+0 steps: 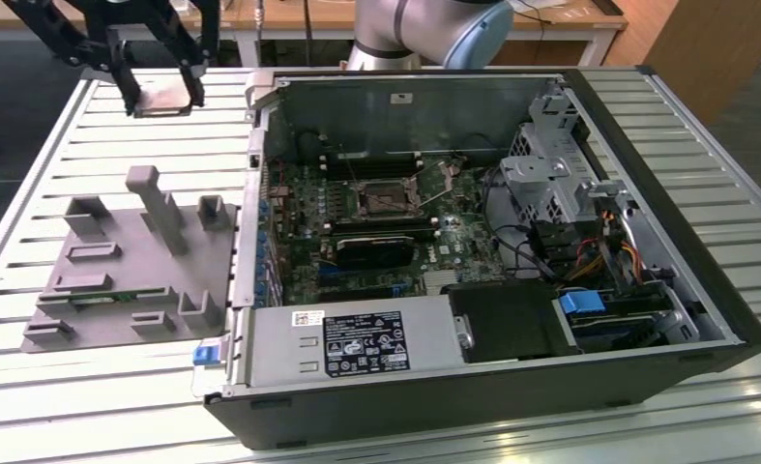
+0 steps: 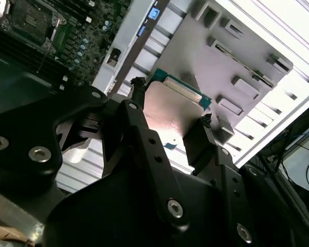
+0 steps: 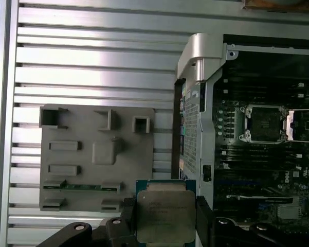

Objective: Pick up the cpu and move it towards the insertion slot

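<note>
The jaws are closed on the cpu, one black finger on each of two opposite edges, holding it up in the air above the far part of the slatted counter, toward the exterior view's left and beside the open computer case. In the first wrist view the cpu shows its silver top with a teal rim, but its lower edge is cut off by the picture and its sides are hidden behind the fingers. In the second wrist view the chip is seen from behind, mostly a washed-out glare, with a teal edge showing at its tip; the gripper body covers the rest.

The insertion slot sits on the motherboard inside the case, a dark square in a thin metal frame, well apart from the held cpu. In the first wrist view the slot is plain to see beyond the case wall.

The grey fixture block lies on the counter just beside the case, toward the exterior view's left. The print on the cpu is too small to make out.
</note>
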Controlling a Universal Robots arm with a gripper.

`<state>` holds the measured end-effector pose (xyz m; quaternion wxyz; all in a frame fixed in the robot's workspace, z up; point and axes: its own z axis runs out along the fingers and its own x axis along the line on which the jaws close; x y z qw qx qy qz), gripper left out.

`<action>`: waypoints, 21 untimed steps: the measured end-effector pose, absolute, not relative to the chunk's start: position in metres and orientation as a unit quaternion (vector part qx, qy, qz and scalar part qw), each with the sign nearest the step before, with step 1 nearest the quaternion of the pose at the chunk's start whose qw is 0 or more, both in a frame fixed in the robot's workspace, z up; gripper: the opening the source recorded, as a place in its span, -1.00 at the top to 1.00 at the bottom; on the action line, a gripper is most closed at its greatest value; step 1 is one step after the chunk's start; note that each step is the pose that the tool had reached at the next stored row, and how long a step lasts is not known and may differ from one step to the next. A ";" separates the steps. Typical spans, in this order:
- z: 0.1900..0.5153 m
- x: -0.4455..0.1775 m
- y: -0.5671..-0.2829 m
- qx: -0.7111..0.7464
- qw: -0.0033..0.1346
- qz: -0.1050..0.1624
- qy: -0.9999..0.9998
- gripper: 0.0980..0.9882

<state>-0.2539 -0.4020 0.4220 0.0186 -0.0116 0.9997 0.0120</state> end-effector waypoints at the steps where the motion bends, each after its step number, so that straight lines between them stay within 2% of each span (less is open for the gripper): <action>1: 0.422 -0.250 -0.402 -0.012 0.018 0.012 1.000 0.00; 21: 0.422 -0.171 -0.402 -0.012 0.016 0.012 1.000 0.00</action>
